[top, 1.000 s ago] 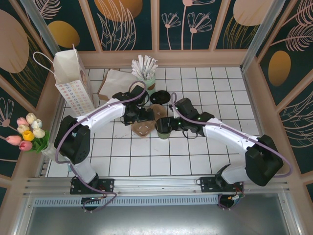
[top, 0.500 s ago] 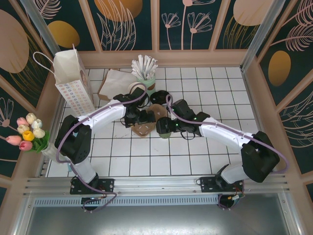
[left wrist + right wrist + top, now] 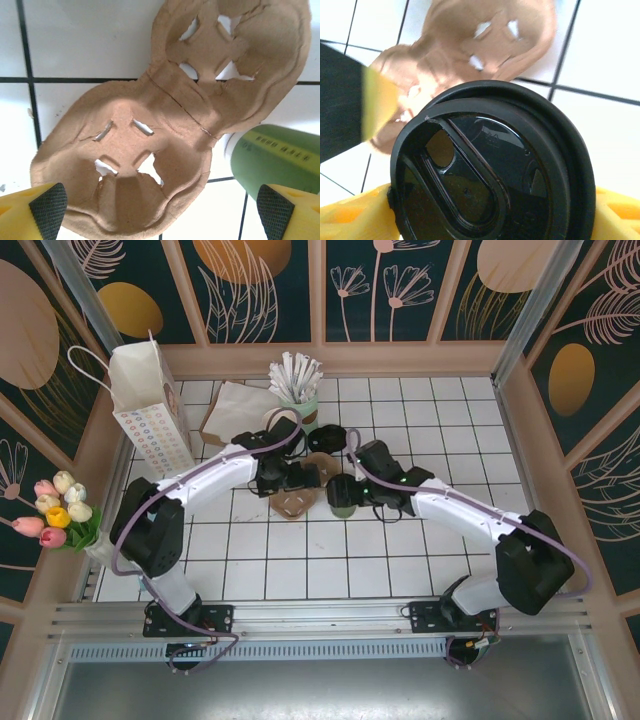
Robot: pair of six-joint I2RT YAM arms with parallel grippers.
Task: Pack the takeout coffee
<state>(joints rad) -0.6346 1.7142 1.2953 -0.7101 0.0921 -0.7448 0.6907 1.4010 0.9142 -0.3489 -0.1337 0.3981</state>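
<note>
The coffee cup stands upright on the bench, just beside the brown pulp carrier, and my right end effector straddles it, partly open; I cannot tell whether the fingers are pressing on it. My left end effector hangs wide open over the carrier, holding nothing. I judge the cup light with a thin, crushable paper wall, so I would squeeze gently just under the lid rim and keep it upright.

One white bag, one green cup, one brown cup tray with two holes, one pot of straws, one bunch of flowers, two robot arms.
</note>
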